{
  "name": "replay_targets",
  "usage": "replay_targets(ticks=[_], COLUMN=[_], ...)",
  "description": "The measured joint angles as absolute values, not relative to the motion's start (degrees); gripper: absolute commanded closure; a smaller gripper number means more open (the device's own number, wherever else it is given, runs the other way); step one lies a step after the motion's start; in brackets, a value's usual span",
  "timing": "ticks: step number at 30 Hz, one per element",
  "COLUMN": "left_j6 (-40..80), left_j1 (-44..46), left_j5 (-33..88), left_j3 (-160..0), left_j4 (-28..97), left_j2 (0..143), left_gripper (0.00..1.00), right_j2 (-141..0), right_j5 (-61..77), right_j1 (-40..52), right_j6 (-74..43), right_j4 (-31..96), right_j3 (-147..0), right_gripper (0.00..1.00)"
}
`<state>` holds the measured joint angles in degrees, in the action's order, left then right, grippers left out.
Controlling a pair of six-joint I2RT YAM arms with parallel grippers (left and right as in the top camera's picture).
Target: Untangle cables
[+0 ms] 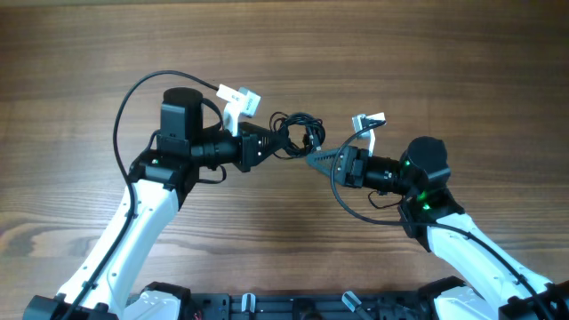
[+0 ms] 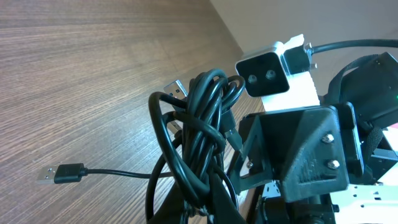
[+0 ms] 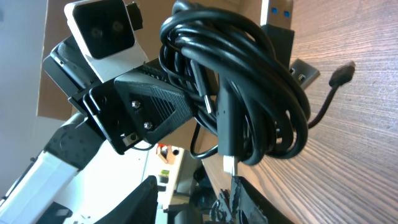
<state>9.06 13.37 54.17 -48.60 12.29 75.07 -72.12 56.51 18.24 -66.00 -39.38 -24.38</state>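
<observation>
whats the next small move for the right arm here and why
Probably close the right gripper on the plug end hanging between its parted fingers: the left gripper pinches the cables, so a second hold lets one strand be drawn out.

Between left gripper (image 1: 269, 143) and right gripper (image 1: 317, 160) sit the cables (image 1: 300, 132) — bunched.

Tangled cables (image 1: 298, 133) fill the narrow gap between my left end effector (image 1: 265, 145) and right end effector (image 1: 318, 160); bare worktop (image 1: 418, 53) lies open all around us.
</observation>
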Motion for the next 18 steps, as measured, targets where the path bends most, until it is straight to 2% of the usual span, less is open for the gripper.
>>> replay_targets(ticks=[4,6,10,14,15,16,18], left_j6=[9.28,9.28,9.28,9.3,9.3,9.3,9.34], left_j1=[13.32,13.32,13.34,14.63,15.33,16.45,18.52], left_j5=[54.17,54.17,54.17,54.06,53.69,53.06,51.24], left_j3=[-48.6,-48.6,-48.6,-48.6,-48.6,-48.6,-48.6], left_j4=[12.19,12.43,13.02,13.23,13.21,13.21,13.08], left_j2=[75.07,75.07,75.07,75.07,75.07,75.07,75.07], left_gripper=[0.96,0.96,0.96,0.96,0.96,0.96,0.96], right_j2=[-72.12,-72.12,-72.12,-72.12,-72.12,-72.12,-72.12], right_j5=[56.51,56.49,56.27,56.29,56.31,56.34,56.53], right_j1=[17.47,15.77,13.28,13.28,13.17,13.19,13.15], right_j6=[-66.02,-66.22,-68.66,-70.89,-71.33,-71.85,-72.88], right_j4=[-39.35,-39.35,-39.51,-39.62,-39.66,-39.66,-39.46], right_j3=[-24.38,-24.38,-24.38,-24.38,-24.38,-24.38,-24.38], right_gripper=[0.61,0.67,0.69,0.81,0.91,0.95,0.95])
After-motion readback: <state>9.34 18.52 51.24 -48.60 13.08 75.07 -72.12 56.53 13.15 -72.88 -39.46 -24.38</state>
